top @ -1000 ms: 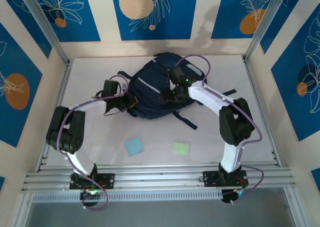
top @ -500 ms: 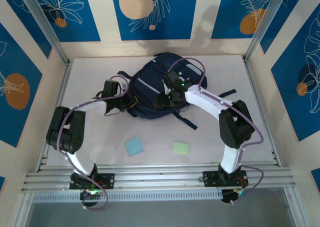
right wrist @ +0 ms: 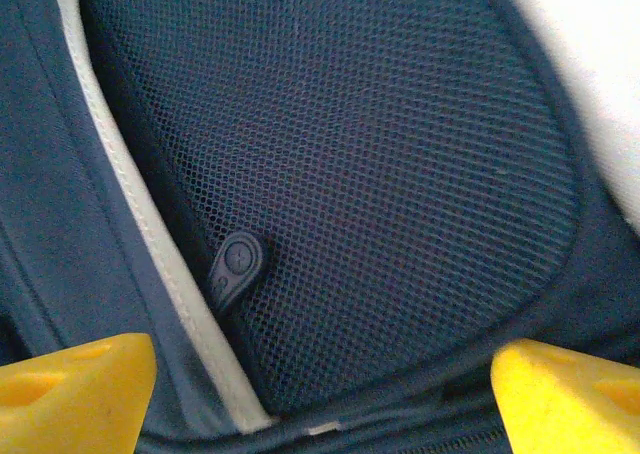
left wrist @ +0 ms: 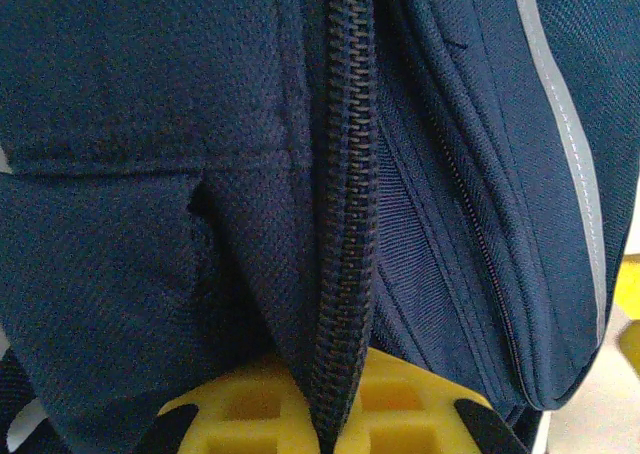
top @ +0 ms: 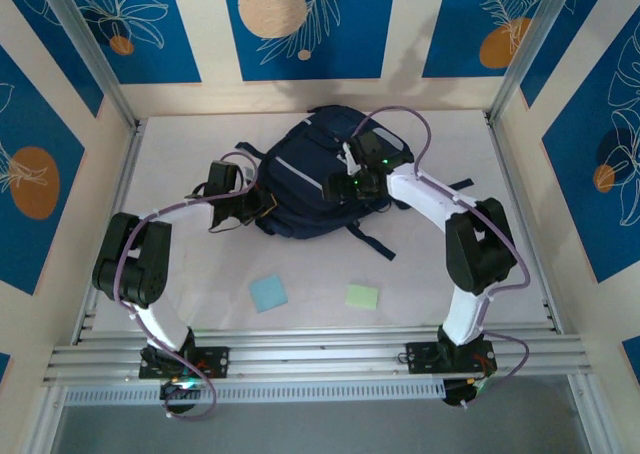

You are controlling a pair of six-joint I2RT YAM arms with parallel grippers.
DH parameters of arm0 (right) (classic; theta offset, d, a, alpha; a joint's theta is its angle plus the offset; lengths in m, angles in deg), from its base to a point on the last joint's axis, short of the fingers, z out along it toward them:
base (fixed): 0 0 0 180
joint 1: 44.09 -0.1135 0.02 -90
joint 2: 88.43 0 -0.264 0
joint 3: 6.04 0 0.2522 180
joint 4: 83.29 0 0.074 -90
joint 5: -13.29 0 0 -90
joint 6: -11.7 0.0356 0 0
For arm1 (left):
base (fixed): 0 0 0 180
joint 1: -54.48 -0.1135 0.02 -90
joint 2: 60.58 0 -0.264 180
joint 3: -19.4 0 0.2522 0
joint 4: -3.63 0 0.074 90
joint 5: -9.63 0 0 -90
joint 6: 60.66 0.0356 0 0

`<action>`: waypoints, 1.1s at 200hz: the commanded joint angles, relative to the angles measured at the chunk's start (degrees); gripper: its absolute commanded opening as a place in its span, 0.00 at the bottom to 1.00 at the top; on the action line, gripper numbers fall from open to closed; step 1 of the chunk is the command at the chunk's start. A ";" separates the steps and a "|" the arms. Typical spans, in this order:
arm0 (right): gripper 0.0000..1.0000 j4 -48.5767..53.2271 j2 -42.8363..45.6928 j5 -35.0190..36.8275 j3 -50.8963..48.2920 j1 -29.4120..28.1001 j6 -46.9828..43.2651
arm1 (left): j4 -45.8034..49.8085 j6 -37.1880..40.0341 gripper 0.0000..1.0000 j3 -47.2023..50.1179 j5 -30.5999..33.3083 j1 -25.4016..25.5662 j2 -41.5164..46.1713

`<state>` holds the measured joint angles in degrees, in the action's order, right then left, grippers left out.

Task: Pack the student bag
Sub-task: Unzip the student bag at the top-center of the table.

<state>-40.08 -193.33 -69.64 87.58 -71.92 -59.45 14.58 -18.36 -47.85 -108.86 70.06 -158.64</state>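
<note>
White tabletop (top: 180,154) runs under and around the left gripper (top: 255,206) and the right gripper (top: 342,186).

Beyond both grippers: back wall (top: 400,34), cream with blue panels, white leaf outlines and peach discs.

Left wall (top: 40,174) outboard of the left gripper and right wall (top: 600,174) outboard of the right gripper carry the same pattern.

Aluminium posts (top: 85,49) stand at both far corners.

Nearer than the grippers: aluminium rails (top: 320,352) across the table edge, then grey floor (top: 320,429).

Light is even. There is a soft shadow on the back wall past the right gripper.

right gripper (top: 345,186) wider, drawn back rightward
</note>
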 commanded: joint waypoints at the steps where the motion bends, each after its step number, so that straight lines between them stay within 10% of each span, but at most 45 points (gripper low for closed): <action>1: 0.89 -2.59 -2.21 -4.96 0.98 -0.67 -1.80 | -2.64 -0.37 0.00 0.32 -3.51 1.28 2.52; 104: 0.89 -2.33 8.42 -13.75 -9.19 -10.57 8.41 | -3.33 -0.58 0.00 -0.11 -2.28 1.29 2.42; 149: 0.87 3.10 12.42 -3.51 -8.90 -7.23 10.11 | 0.48 2.56 0.01 -1.35 -0.57 0.80 3.21; 220: 0.70 -5.23 12.58 -5.40 -10.20 3.47 19.65 | 20.01 21.16 0.34 -7.91 8.69 1.31 10.78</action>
<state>-41.56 -179.95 -73.68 77.81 -69.19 -44.52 27.02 -7.11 -52.27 -103.89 70.43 -152.76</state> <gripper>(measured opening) 0.726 0.288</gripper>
